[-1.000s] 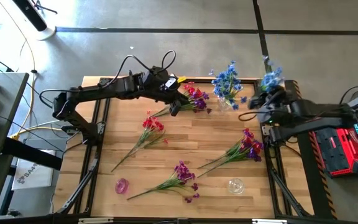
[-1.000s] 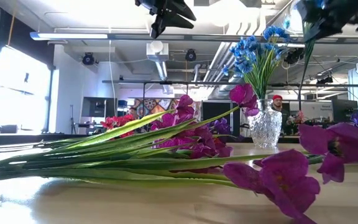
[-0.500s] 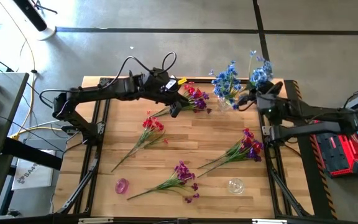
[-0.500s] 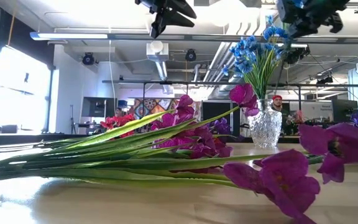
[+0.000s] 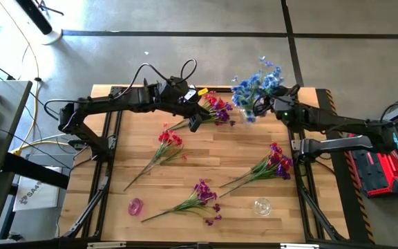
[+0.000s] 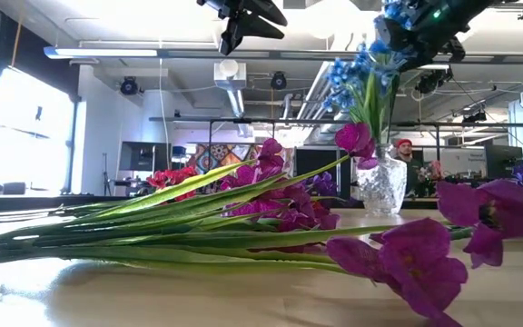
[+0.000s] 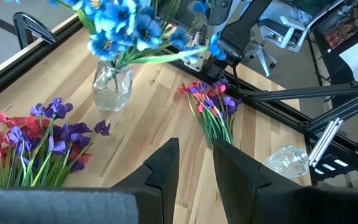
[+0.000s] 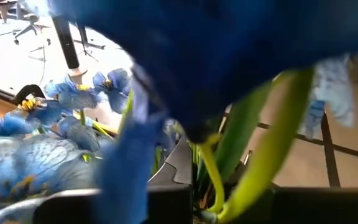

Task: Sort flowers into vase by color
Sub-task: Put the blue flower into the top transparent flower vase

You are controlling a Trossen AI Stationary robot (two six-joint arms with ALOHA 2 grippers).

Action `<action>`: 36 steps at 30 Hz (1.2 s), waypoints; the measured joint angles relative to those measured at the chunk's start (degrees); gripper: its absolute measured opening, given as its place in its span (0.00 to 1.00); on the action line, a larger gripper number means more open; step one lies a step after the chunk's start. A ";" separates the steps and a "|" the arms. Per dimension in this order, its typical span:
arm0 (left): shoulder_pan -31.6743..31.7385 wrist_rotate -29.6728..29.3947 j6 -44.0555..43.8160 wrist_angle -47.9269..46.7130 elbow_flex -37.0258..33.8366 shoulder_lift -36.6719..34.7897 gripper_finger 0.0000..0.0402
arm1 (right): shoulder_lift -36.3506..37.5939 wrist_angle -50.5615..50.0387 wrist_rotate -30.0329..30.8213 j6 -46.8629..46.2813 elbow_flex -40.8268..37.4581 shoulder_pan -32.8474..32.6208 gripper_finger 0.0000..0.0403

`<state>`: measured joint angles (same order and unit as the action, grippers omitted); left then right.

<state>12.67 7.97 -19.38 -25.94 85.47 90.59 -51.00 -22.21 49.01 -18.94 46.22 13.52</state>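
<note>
The right gripper (image 5: 273, 109) is clamped on a blue flower (image 5: 267, 72) and hangs at about one o'clock on the table (image 5: 240, 149), right over the glass vase (image 6: 379, 184) that already holds a bunch of blue flowers (image 5: 244, 90). It grips the stem partway down with the blossoms up — a hold that judged from here keeps the bare lower stem free to drop into the vase mouth among the others. In the right wrist view blue petals and a green stem fill almost everything, so how far the stem tip has entered cannot be told.

The left gripper (image 7: 194, 165) waits at about eleven o'clock, its fingers a narrow gap apart and holding nothing, poised high above a spray of red and purple blossoms (image 5: 218, 108) lying beside the vase — probably its next pick.

Across the table lie the unsorted sprays: a red flower (image 5: 169, 138) near the middle toward nine o'clock, a purple flower (image 5: 202, 191) at six o'clock, another purple spray (image 5: 276, 161) at four o'clock. A pink vase (image 5: 136, 206) stands upright at seven o'clock and a clear glass vase (image 5: 262, 206) at five o'clock, seemingly for the other colours.
</note>
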 joint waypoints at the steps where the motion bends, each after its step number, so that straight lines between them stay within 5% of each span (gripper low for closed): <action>1: 0.00 0.00 0.00 -0.01 0.00 0.00 0.22 | 0.00 0.28 0.00 -0.02 0.01 0.00 0.00; 21: 0.04 -1.27 1.60 -1.38 -0.02 0.00 0.22 | 2.63 -6.15 -5.57 -2.95 3.89 -0.04 0.00; 36: 0.07 -1.33 1.62 -1.28 -0.02 0.00 0.22 | -1.80 -3.15 -11.56 -5.55 -2.21 -0.07 0.04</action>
<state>12.73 6.63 -17.76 -27.22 85.45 90.59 -52.80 -25.37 37.46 -24.49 44.01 13.45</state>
